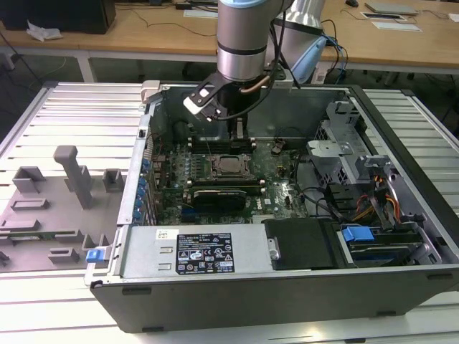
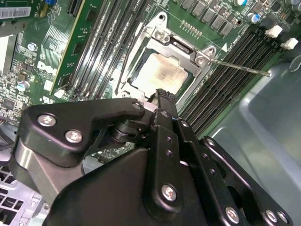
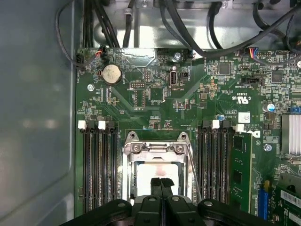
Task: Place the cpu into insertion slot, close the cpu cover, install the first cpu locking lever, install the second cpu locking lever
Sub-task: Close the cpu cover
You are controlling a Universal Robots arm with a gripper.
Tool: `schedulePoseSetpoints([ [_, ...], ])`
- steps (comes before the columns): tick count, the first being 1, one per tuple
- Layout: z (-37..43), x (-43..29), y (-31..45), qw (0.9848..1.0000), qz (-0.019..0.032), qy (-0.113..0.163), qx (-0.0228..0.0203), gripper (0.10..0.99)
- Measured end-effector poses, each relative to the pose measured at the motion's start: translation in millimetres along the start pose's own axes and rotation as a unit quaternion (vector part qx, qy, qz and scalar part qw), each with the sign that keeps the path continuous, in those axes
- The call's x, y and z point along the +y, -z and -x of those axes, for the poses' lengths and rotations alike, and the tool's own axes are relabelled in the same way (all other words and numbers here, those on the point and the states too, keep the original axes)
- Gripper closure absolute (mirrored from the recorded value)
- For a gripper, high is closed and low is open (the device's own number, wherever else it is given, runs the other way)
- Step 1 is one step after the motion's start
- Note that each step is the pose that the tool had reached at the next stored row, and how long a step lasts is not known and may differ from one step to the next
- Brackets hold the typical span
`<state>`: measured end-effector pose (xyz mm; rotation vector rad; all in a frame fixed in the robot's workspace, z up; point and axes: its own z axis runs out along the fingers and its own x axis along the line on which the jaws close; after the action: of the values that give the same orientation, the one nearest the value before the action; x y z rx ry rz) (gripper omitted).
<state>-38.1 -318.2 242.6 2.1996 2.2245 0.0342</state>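
One open computer case (image 1: 287,287) on the desk (image 1: 72,107) holds the green board (image 3: 155,94); there the cpu (image 2: 160,75) lies in the insertion slot (image 2: 123,84) beneath the cpu cover (image 3: 155,148), directly under my end effector (image 3: 162,181), fingers (image 3: 156,184) pinched together, gripping nothing.

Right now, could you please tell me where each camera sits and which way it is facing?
Exterior view: off the arm, above the open computer case, looking down into it; arm and gripper show.
First wrist view: on the wrist, facing straight down on the motherboard; the shut gripper shows.
Second wrist view: on the wrist, slanted across the gripper's linkage.
All share the cpu inside the cpu cover.
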Motion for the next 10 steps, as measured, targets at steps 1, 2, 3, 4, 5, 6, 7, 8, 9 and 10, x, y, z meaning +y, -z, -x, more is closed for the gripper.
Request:
schedulePoseSetpoints([
  [1,-0.1,0.0,-0.1,1.0000,0.0001,0.003,-0.0013,0.980],
  [2,0.0,0.0,-0.1,0.9999,0.0000,0.010,-0.0020,0.980],
  [3,0.1,0.0,0.0,0.9997,-0.0001,0.025,-0.0023,0.980],
  [4,0.1,0.0,0.1,0.9994,-0.0002,0.034,-0.0025,0.980],
  [5,0.1,0.0,0.1,0.9990,-0.0002,0.044,-0.0025,0.980],
  [6,0.0,0.0,0.0,0.9982,-0.0003,0.061,-0.0025,0.980],
  [7,0.0,0.0,-0.1,0.9969,-0.0004,0.078,-0.0024,0.980],
  [8,0.0,0.0,-0.1,0.9956,-0.0004,0.094,-0.0022,0.980],
  [9,0.0,0.0,-0.2,0.9939,-0.0004,0.111,-0.0020,0.980],
  [10,0.0,0.0,-0.3,0.9919,-0.0004,0.127,-0.0017,0.980],
])
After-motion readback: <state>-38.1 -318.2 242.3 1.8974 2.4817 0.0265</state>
